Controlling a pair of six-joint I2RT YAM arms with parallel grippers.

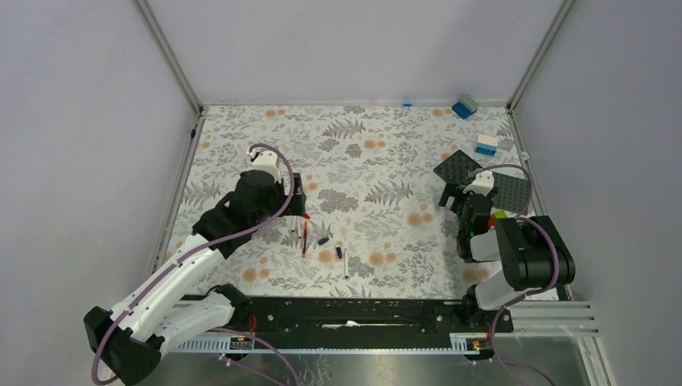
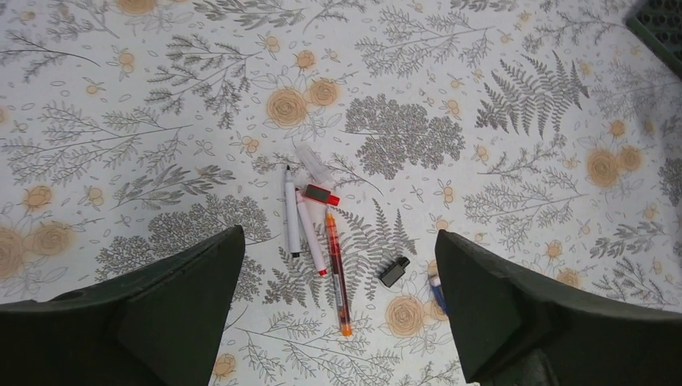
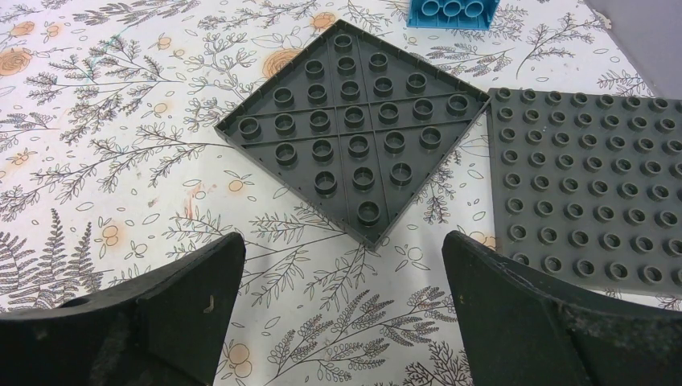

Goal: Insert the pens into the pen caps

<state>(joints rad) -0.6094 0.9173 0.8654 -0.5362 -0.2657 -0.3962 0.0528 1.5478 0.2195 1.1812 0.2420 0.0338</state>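
Observation:
Several pens lie close together on the floral cloth: a white one with a black end (image 2: 290,211), a white one with a red end (image 2: 311,233) and a clear red one (image 2: 338,269). A red pen cap (image 2: 322,195) rests at their far ends and a black pen cap (image 2: 394,271) lies just to the right. A blue-ended piece (image 2: 437,291) is half hidden behind the finger on the right. My left gripper (image 2: 339,233) hangs open above this cluster (image 1: 304,237), holding nothing. My right gripper (image 3: 343,237) is open and empty at the far right (image 1: 454,195), away from the pens.
Two dark grey studded plates (image 3: 354,137) (image 3: 595,185) lie just ahead of the right gripper, with a blue brick (image 3: 450,12) beyond them. Another blue brick (image 1: 465,107) sits in the back right corner. A white pen (image 1: 346,265) lies nearer the front rail.

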